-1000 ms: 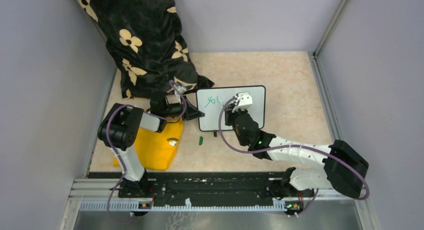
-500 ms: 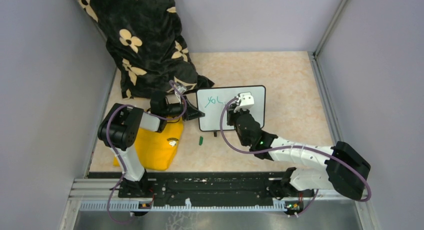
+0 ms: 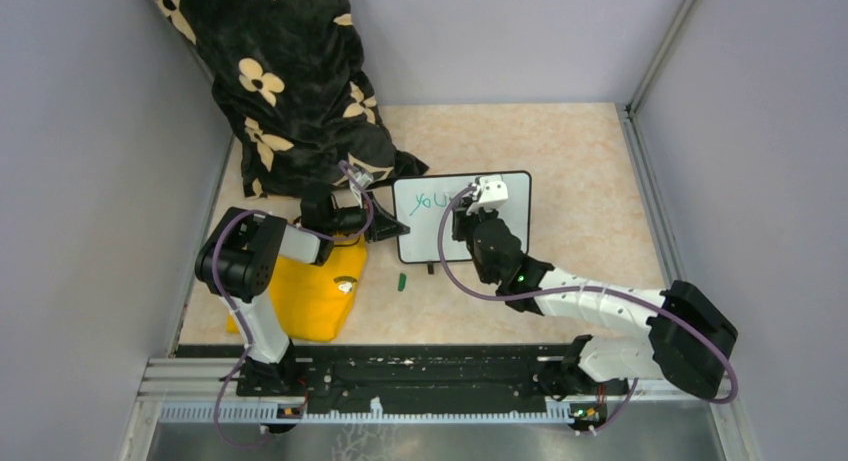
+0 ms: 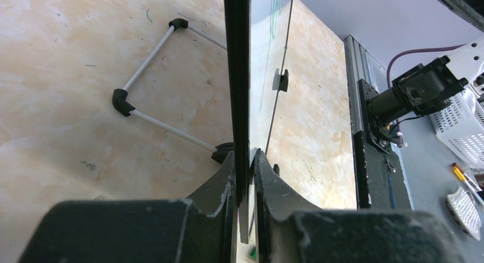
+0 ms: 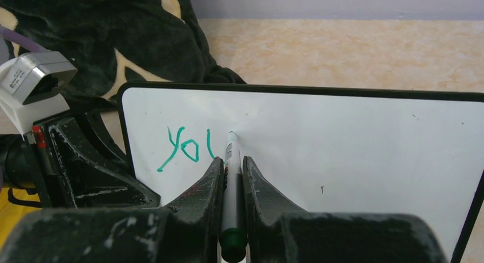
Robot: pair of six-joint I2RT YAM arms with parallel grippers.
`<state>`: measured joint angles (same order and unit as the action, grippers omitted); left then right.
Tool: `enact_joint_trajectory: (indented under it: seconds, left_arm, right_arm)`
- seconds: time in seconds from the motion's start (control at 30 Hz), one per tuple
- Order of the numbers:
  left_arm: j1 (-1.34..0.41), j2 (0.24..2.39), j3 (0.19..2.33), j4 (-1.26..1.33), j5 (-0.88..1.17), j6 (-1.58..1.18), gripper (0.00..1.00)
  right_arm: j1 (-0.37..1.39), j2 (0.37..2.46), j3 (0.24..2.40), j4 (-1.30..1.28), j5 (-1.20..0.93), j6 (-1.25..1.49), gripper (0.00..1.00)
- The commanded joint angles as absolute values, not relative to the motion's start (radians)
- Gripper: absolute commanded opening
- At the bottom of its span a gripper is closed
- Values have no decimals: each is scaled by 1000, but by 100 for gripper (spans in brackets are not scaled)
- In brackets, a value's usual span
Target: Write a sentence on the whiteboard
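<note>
Up the whiteboard (image 3: 420, 236) is where the right tool (image 3: 464, 217) has crept since a second ago, and the green writing has grown by 1 more stroke.

Left of the whiteboard and behind it, a black cloth with pale flowers (image 3: 290, 91) lies heaped, soft and deeply folded. Left of the whiteboard and nearer the arms sits a yellow fabric item (image 3: 310, 296), matte and limp.

The left tool (image 4: 243, 163) is clamped on the whiteboard's left edge, its 2 dark, scuffed fingers pinching the thin black frame. That grip probably braces the upright board so pen pressure cannot tip or slide it. Behind the board, a thin white rod stand with black corner joints (image 4: 145, 63) rests on the bench (image 3: 580, 181), whose top is mottled beige, like stone.

Just in front of the whiteboard's lower left corner lies a small green piece (image 3: 401, 281), likely the marker's cap.

The whiteboard itself stands mid-bench, glossy white with rounded corners. The sentence (image 3: 432, 201) sits in its upper left; the wrist view reads "yo" plus the first stroke of a "u".

The right tool is closed around a slim white marker (image 5: 232, 177), held lengthwise between the fingers so its green tip meets the board squarely, right of that stroke. Most of the sentence seems left to write.
</note>
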<state>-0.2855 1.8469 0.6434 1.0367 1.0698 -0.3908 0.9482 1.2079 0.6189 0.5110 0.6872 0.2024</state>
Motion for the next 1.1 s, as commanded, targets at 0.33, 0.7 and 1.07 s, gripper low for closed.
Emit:
enact_joint_trajectory:
  seconds: [0.33,0.7,1.07]
  left_arm:
    - [-305,1852,648,963,1022,-311,0]
    - [-305,1854,650,964,1022,-312,0]
    - [-305,1851,647,958,1022,-304,0]
  right_arm:
    - [922,1123,611,509,631,221,0]
    - [916,957,527,434,674,216,0]
    - [915,985,529,463,685,207,0]
